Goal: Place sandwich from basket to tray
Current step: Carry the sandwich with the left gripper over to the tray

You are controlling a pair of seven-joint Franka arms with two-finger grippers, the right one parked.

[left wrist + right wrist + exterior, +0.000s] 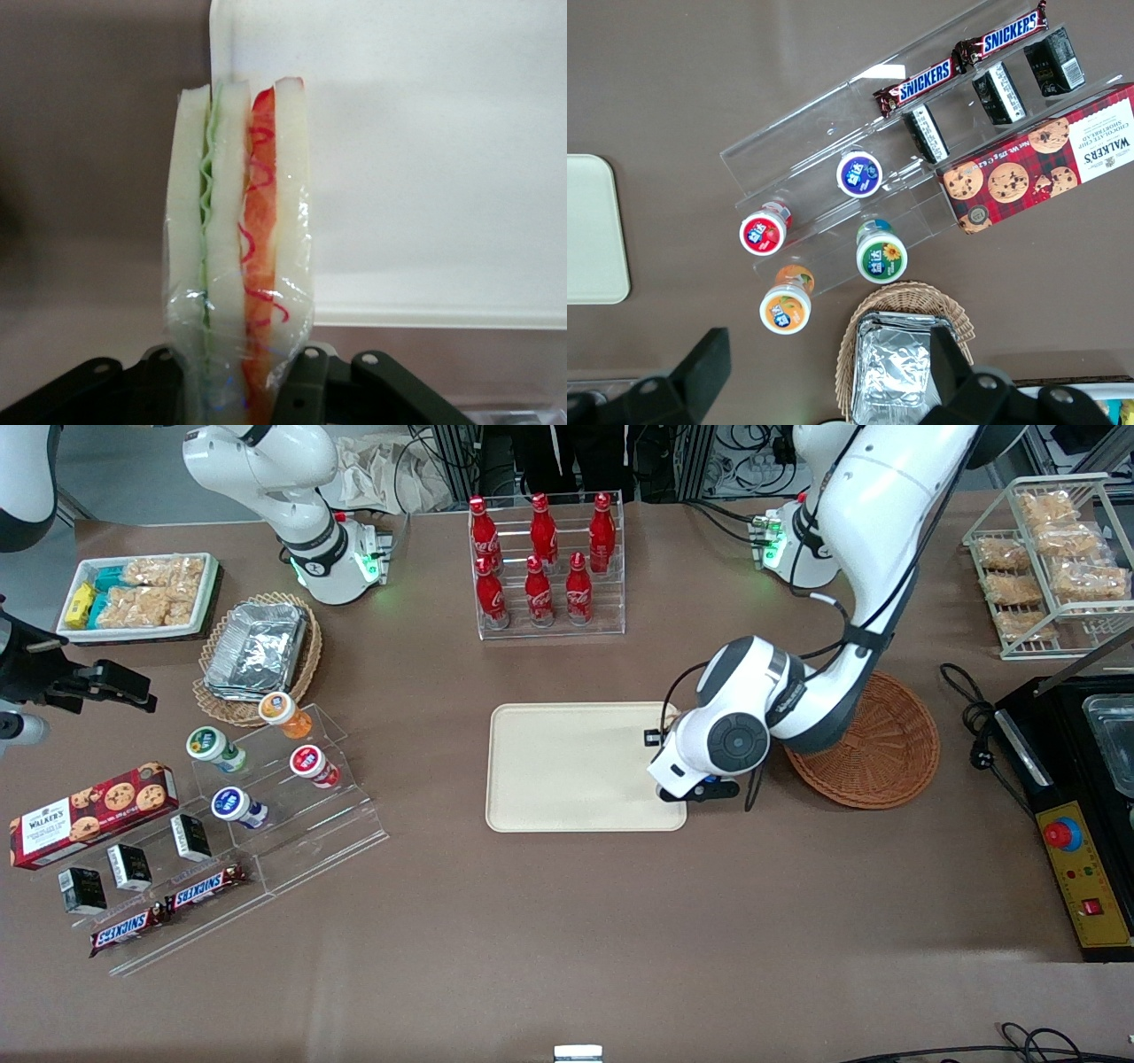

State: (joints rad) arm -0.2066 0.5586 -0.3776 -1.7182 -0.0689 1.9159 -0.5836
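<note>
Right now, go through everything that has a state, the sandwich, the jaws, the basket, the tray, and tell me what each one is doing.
sandwich: wrapped in clear film, upright, clamped between the jaws.
gripper: shut on the sandwich, over the tray edge nearest the basket.
basket: empty as far as visible, partly covered by the arm.
tray: bare, nothing set on it yet.

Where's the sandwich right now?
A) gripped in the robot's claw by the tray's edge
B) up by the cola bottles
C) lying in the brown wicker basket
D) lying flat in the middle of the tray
A: the gripper is shut on the wrapped sandwich, over the edge of the tray; the basket shows none.
</note>
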